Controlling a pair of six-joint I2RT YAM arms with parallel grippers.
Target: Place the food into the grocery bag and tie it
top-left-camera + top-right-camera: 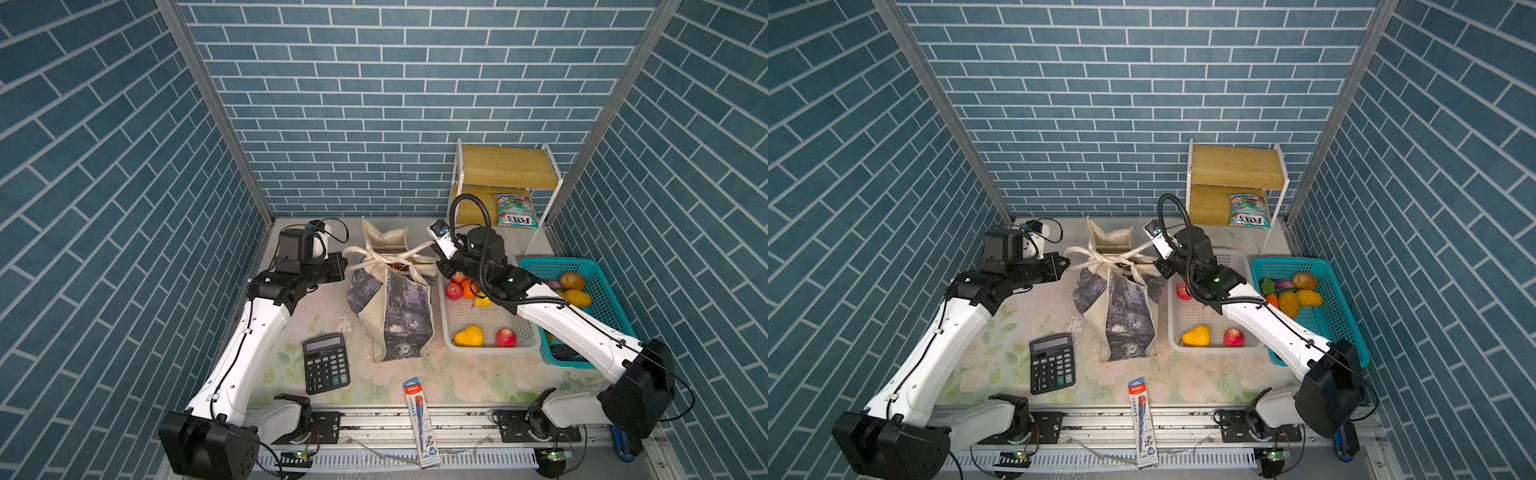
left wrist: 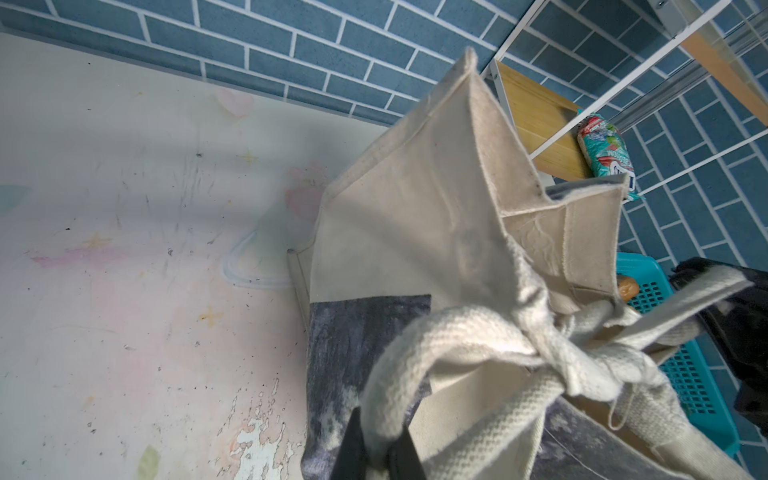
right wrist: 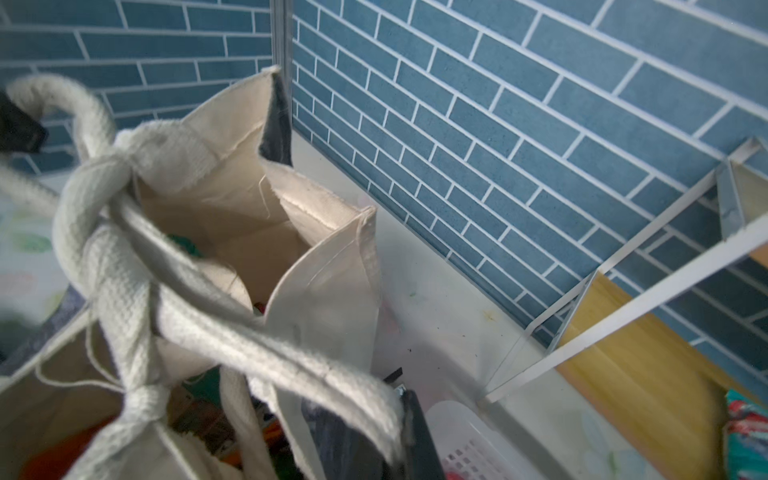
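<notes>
While left hand (image 1: 342, 266), right hand (image 1: 435, 251) clamp grocery bag (image 1: 399, 316) handles (image 1: 386, 258), white basket (image 1: 490, 348) just beside bag, under right arm (image 1: 582, 328).

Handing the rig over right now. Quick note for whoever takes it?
Left end effector: shut on a handle strap. Right end effector: shut on the other handle strap.
Grocery bag stands mid-table, food visible inside.
Done: handles crossed into a knot.
Left: probably pull it tight, then release. A FOX'S packet lies on the shelf, fruit in the white basket; check whether those go in first.
</notes>
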